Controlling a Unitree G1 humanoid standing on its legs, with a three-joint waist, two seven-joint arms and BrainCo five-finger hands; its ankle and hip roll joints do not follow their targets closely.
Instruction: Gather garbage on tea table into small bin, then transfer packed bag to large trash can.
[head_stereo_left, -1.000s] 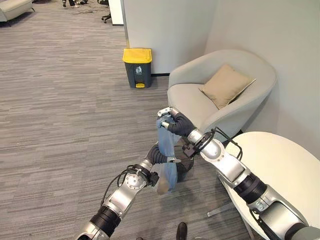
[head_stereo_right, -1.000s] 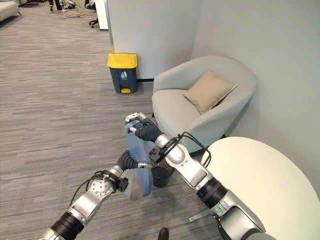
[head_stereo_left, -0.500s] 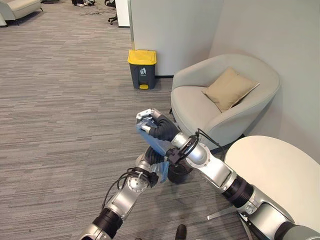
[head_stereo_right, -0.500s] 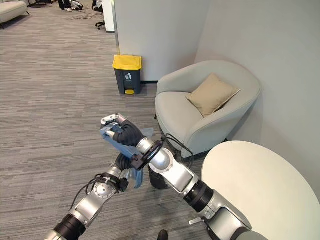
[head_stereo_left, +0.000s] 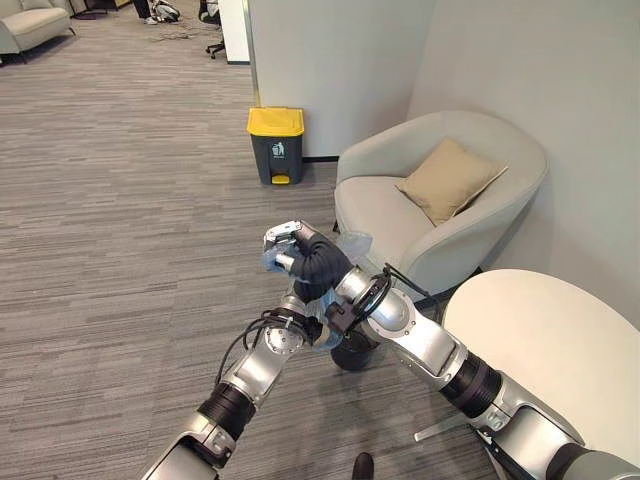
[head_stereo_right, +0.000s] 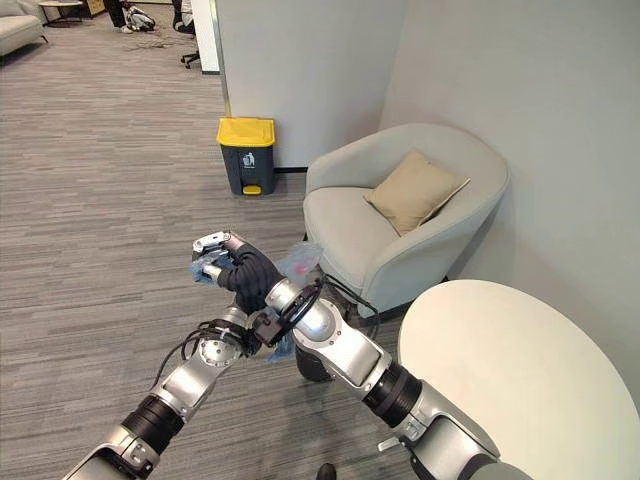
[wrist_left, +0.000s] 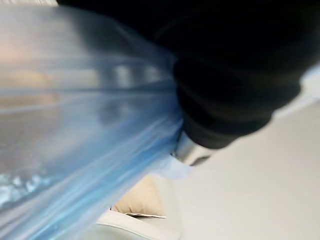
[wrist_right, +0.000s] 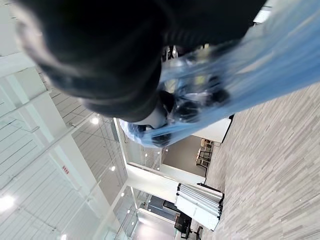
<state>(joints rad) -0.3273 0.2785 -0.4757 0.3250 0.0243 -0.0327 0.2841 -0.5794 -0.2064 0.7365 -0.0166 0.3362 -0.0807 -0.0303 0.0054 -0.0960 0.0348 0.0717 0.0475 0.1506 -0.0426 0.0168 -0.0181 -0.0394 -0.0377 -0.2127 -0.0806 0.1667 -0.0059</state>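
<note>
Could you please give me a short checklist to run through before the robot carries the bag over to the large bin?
1. Right hand curled on the blue bag: ok.
2. Left hand's hold on the bag: cannot tell.
3. Bag lifted out of the small black bin: cannot tell.
4. Floor between robot and yellow-lidded trash can free of obstacles: not ok, the small black bin stands there.
5. Trash can lid open: not ok, it is closed.

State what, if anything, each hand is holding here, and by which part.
The right hand grips the blue plastic bag by its gathered top. The left hand's grip on the bag lower down cannot be told.
</note>
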